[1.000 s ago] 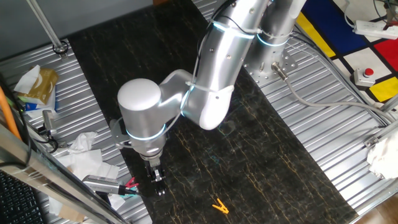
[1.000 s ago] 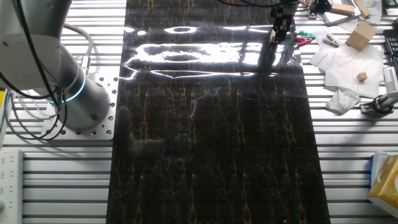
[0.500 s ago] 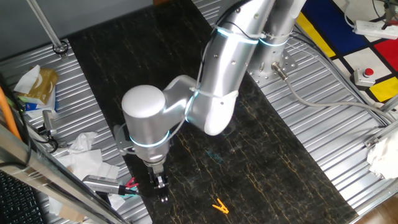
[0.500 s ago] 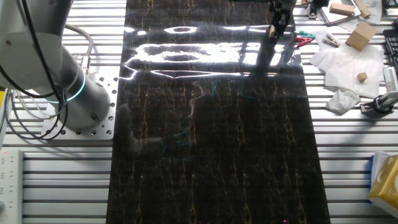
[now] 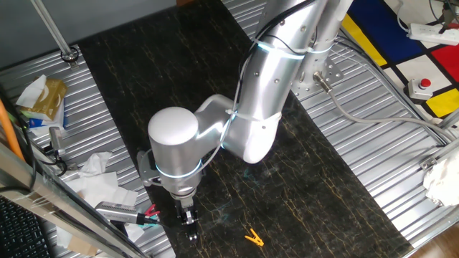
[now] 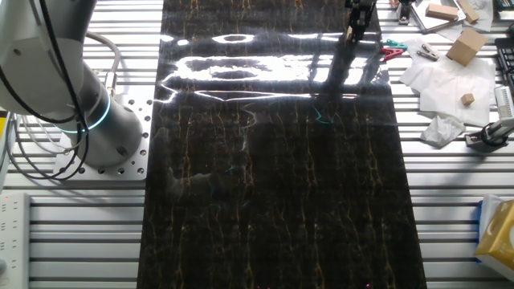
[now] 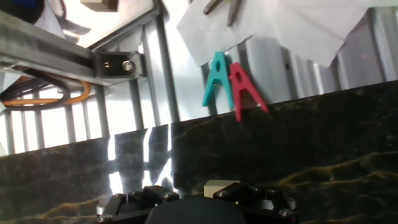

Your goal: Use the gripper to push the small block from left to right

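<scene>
The gripper point(image 5: 189, 223) hangs from the silver-white arm over the near-left corner of the dark marble mat point(image 5: 143, 79), close to the mat's edge. It looks shut and holds nothing. In the other fixed view the gripper point(image 6: 354, 24) is at the top edge of the frame. The small block point(image 7: 221, 186), a light tan cube, lies on the mat right against the gripper tip in the hand view. It also shows in the other fixed view point(image 6: 349, 34) as a tan spot beside the fingers. In the first fixed view the arm hides it.
A teal clip point(image 7: 216, 78) and a red clip point(image 7: 244, 87) lie just off the mat edge beside white paper point(image 6: 446, 76). A yellow clip point(image 5: 252, 237) lies on the mat near the gripper. Larger wooden blocks point(image 6: 466, 46) and clutter sit beyond. A second arm's base point(image 6: 96, 120) stands at the other side.
The gripper has slid steadily along the mat's edge toward the mat's corner, and the tan block has stayed at its tip. The arm has swung along with it.
</scene>
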Robot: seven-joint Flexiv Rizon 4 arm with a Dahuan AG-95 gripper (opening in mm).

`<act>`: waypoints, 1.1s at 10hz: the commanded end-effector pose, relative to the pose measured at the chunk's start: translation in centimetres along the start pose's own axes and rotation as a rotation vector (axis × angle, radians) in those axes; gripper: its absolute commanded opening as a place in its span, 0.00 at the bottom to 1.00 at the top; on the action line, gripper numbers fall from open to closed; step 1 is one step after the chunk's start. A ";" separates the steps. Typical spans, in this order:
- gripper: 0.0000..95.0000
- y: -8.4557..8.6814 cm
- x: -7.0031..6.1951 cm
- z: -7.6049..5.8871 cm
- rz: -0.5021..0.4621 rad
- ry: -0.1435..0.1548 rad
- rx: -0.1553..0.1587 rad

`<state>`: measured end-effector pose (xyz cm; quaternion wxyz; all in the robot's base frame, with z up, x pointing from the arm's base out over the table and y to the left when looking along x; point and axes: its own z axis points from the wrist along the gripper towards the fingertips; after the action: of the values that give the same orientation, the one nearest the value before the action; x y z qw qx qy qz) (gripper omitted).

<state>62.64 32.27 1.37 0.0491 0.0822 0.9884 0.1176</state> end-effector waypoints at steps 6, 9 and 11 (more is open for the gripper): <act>0.80 0.0 0.0 0.0 -0.057 0.027 0.049; 0.80 0.0 0.0 -0.2 -0.096 0.024 0.085; 0.80 -0.1 0.1 -0.7 -0.107 0.019 0.107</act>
<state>62.44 32.05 2.02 0.0407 0.0308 0.9967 0.0632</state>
